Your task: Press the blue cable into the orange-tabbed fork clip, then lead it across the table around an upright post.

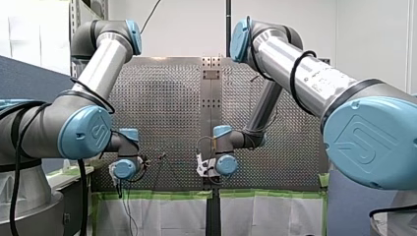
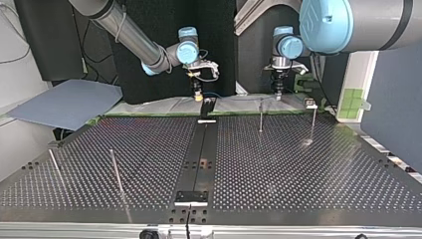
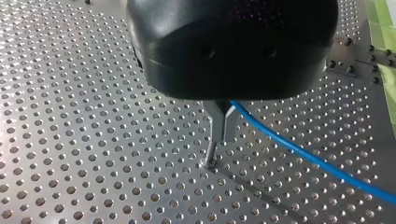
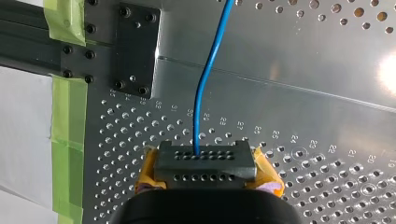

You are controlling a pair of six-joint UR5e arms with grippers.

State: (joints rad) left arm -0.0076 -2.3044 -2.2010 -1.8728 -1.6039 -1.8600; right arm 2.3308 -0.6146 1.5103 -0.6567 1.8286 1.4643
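**Blue cable**: shown clamped in my right gripper, whose grey perforated fingers, flanked by yellow pads, are closed upon it. From there the cable is led straight ahead of the gripper over the perforated table.

In the left wrist view the cable is seen running over the table from just behind the metal fingers of my left gripper. These fingers are pressed together; whether the cable is caught between them cannot be told. An upright post is set in the table directly under the fingertips.

In the top view both grippers are seen low over the table's far edge. My right one is at the dark centre rail and my left one is to its right. Two thin posts are stood at the far right, and two more at the near left.

Green tape is laid along the table's edge beside a black bolted plate.
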